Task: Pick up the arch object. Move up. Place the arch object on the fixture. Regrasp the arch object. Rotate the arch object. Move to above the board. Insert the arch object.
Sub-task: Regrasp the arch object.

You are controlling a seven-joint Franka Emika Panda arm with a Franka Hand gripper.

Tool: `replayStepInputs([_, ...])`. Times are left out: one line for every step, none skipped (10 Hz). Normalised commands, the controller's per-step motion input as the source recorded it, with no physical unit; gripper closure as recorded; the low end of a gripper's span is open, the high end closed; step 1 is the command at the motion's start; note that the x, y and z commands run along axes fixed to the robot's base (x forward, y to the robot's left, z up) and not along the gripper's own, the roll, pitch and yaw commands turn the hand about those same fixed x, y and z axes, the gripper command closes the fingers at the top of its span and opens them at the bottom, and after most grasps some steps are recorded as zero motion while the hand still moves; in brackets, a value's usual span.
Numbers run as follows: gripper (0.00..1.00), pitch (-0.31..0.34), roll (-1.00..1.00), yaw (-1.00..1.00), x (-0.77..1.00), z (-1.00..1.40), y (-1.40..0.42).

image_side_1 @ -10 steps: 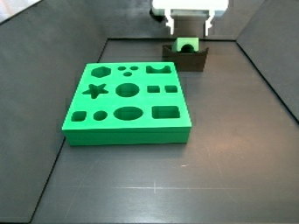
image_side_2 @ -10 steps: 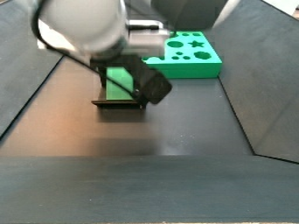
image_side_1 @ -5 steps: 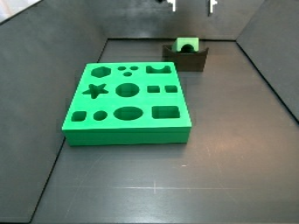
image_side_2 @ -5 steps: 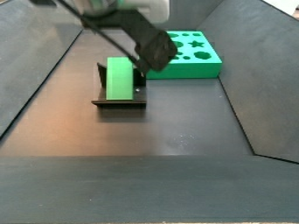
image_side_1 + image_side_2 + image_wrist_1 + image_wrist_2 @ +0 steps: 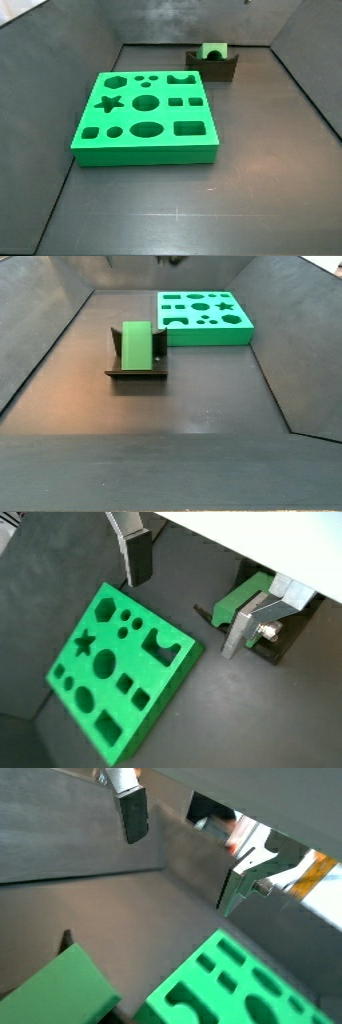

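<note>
Dark matte floor walled by sloping grey panels, with one board, one fixture and one arch object.

The board (image 5: pixel 144 116) is a flat bright green slab cut with star, hexagon, round and square holes. The arch object (image 5: pixel 136 344), a smooth green block, lies in the dip of the dark brown fixture (image 5: pixel 135 374), apart from the board. The gripper (image 5: pixel 187 597) hangs high above, its jaws apart and empty, silver fingers (image 5: pixel 247 624) with dark pads.
</note>
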Motion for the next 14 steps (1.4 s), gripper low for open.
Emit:
replayStepInputs([0.00,0.029,1.00,0.03,-0.03,0.05,-0.05])
replayStepInputs([0.00,0.028,1.00,0.03,-0.03,0.03,-0.04])
replayStepInputs([0.00,0.022,1.00,0.03,-0.03,0.01,-0.04])
replayStepInputs([0.00,0.018,1.00,0.03,-0.04,0.01,-0.03])
replayStepInputs([0.00,0.011,1.00,0.03,-0.05,0.02,-0.03])
replayStepInputs([0.00,0.005,1.00,0.03,-0.05,0.01,-0.02])
replayStepInputs([0.00,-0.004,1.00,0.03,-0.04,0.00,-0.02])
replayStepInputs([0.00,-0.010,1.00,0.04,-0.04,0.00,-0.02])
replayStepInputs([0.00,-0.018,1.00,0.04,-0.04,0.01,-0.02])
replayStepInputs([0.00,-0.021,1.00,0.04,-0.03,0.00,-0.02])
replayStepInputs([0.00,-0.023,1.00,0.04,-0.03,0.00,-0.02])
replayStepInputs([0.00,-0.022,1.00,0.04,-0.03,0.01,-0.01])
replayStepInputs([0.00,-0.018,1.00,0.04,-0.02,0.02,-0.02])
replayStepInputs([0.00,-0.017,1.00,0.04,-0.01,0.01,-0.02])
